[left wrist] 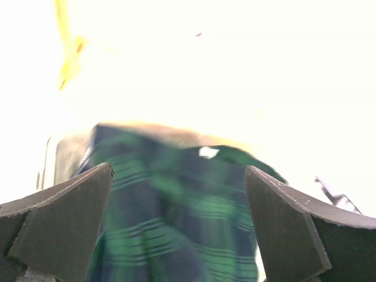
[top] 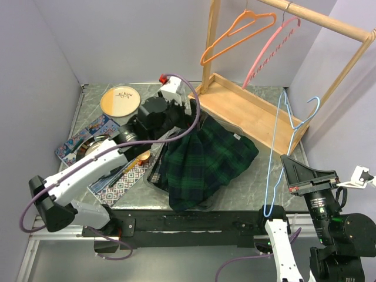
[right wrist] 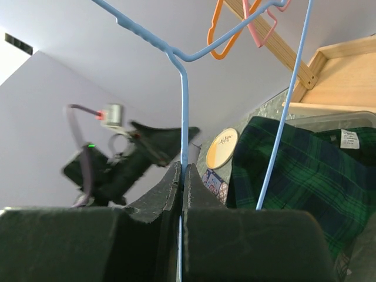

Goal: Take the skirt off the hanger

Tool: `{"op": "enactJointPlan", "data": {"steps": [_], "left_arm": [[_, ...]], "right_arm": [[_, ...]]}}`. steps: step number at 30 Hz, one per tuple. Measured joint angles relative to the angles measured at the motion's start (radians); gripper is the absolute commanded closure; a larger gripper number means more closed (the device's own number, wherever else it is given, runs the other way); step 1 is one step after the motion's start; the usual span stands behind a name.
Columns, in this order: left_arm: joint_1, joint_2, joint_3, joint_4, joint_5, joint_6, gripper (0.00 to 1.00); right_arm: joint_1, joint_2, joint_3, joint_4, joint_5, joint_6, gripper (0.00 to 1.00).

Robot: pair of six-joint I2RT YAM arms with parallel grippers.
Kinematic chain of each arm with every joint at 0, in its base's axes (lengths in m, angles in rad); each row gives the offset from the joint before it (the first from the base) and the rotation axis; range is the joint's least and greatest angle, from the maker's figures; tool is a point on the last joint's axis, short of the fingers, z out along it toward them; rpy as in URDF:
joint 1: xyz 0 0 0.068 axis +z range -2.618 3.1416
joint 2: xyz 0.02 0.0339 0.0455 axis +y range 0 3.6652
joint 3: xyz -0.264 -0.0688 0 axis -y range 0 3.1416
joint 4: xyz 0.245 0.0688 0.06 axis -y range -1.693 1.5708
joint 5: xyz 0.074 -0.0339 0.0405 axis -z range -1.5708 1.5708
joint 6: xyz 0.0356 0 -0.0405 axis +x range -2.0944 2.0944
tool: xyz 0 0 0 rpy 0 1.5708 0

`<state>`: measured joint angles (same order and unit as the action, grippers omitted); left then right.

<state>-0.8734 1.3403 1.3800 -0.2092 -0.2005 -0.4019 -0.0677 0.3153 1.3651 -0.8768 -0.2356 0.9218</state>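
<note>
The dark green plaid skirt (top: 205, 161) lies crumpled on the table, off the hanger. It also shows in the left wrist view (left wrist: 176, 223) and the right wrist view (right wrist: 305, 170). My right gripper (top: 292, 169) is shut on the wire of the bare blue hanger (top: 275, 153) and holds it upright to the right of the skirt. In the right wrist view the gripper (right wrist: 182, 176) pinches the blue wire (right wrist: 184, 117). My left gripper (top: 191, 114) is open and empty well above the skirt's far edge. Its fingers (left wrist: 64, 223) stand wide apart with the plaid in view between them.
A wooden clothes rack (top: 252, 106) stands at the back right with an orange hanger (top: 235, 32) and a pink hanger (top: 273, 50) on its rail. A round plate (top: 120, 101) sits at the back left. Patterned cloths (top: 123, 182) and small items lie at the left.
</note>
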Motion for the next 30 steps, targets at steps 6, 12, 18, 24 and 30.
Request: {"op": "enactJointPlan", "data": {"steps": [6,12,18,24,30], "left_arm": [[-0.143,0.046,0.091,0.000,0.039,0.118,0.01],[-0.358,0.213,0.109,0.005,0.002,0.204,0.03],[-0.443,0.307,0.043,0.095,-0.116,0.269,0.03],[-0.487,0.478,0.074,0.219,-0.288,0.335,0.03],[-0.502,0.647,0.088,0.356,-0.421,0.420,0.33]], "right_arm": [[0.000,0.002,0.029,-0.009,0.010,-0.003,1.00],[0.000,0.004,0.109,-0.027,0.034,-0.010,1.00],[0.000,0.006,0.242,-0.055,0.072,-0.015,1.00],[0.000,0.005,0.325,-0.043,0.088,-0.014,1.00],[0.000,0.005,0.316,-0.046,0.089,-0.015,1.00]]}}
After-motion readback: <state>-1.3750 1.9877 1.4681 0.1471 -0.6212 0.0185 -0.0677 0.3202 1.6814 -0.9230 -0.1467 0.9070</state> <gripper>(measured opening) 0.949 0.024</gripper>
